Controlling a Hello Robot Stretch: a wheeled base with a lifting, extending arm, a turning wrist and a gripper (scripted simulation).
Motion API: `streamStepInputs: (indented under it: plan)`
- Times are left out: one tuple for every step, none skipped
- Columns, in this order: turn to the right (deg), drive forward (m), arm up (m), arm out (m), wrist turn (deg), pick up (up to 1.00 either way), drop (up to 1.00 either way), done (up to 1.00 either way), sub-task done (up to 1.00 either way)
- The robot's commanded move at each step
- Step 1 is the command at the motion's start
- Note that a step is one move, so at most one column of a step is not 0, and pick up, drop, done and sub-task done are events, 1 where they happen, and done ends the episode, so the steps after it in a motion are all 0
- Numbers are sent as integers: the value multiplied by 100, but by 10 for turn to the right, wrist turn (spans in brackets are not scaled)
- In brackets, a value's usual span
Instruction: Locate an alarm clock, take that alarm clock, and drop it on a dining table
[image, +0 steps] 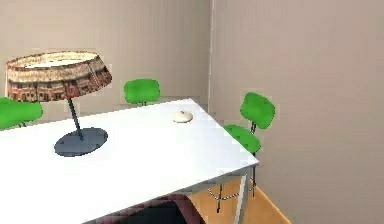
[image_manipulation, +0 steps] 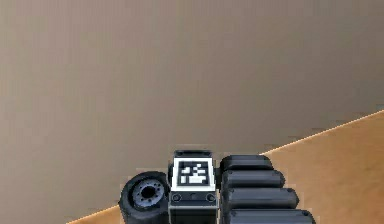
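White and broad, the dining table (image: 150, 150) fills the forward view's lower left, a lamp (image: 62, 85) with a patterned shade standing on its left part and a small pale round thing (image: 182, 117), too small to call an alarm clock, lying near its far right corner. Green chairs (image: 255, 110) stand around it before a beige wall (image: 300, 60). At the arm side view's bottom middle the gripper (image_manipulation: 145, 197) shows as a dark round body left of a white marker square (image_manipulation: 194, 172); its far end is not made out, so I cannot tell whether it holds anything.
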Motion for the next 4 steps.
streamStepInputs:
  plan:
    - [450, 0, 0, 0, 0, 0, 0, 0, 0]
    - [450, 0, 0, 0, 0, 0, 0, 0, 0]
    - [360, 0, 0, 0, 0, 0, 0, 0, 0]
    - [-450, 0, 0, 0, 0, 0, 0, 0, 0]
